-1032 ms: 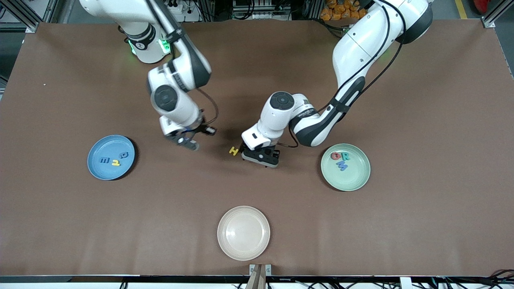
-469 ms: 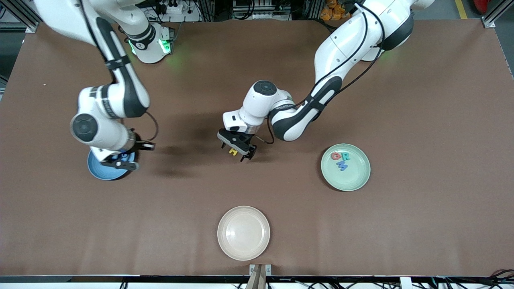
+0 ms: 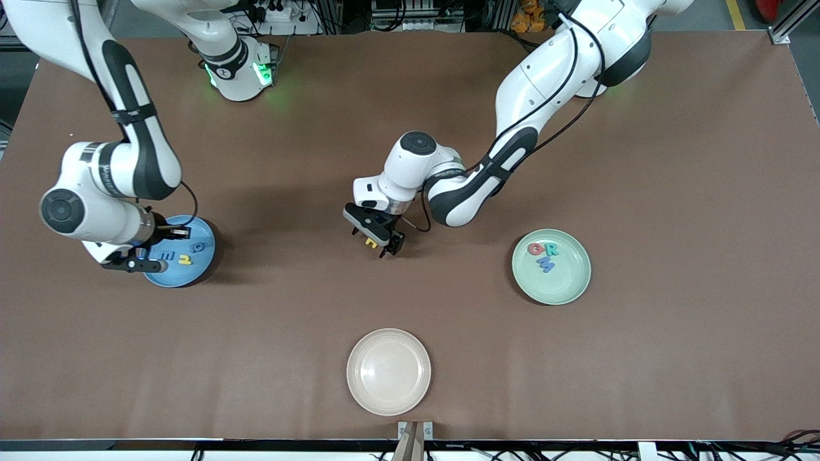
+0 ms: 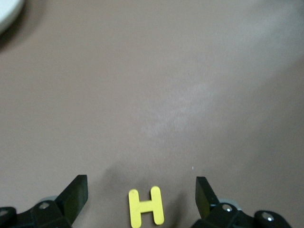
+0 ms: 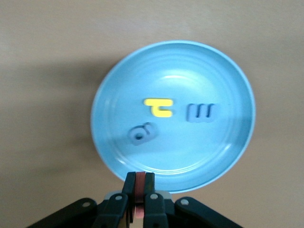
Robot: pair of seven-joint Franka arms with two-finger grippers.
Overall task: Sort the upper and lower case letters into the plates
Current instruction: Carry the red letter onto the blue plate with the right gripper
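A yellow letter H (image 4: pixel 146 205) lies flat on the brown table mid-way between the plates. My left gripper (image 3: pixel 378 240) is low over it and open, one finger on each side of the H (image 3: pixel 370 242), not touching it. My right gripper (image 3: pixel 141 263) hangs over the rim of the blue plate (image 3: pixel 182 276), shut on a thin red letter (image 5: pixel 140 190). The blue plate (image 5: pixel 190 152) holds three letters: a yellow one (image 5: pixel 159 107) and two blue ones (image 5: pixel 201 113). The mint green plate (image 3: pixel 564 287) holds a red, a green and a blue letter (image 3: pixel 546 264).
A cream-beige plate (image 3: pixel 389 371) with nothing in it sits near the table's front edge, nearer the camera than the H. Both arms' bases stand along the farther edge of the table.
My right arm swung from mid-table to the blue plate's rim, staying shut on the red letter. My left gripper shifted from beside the H to straddle it, still open.
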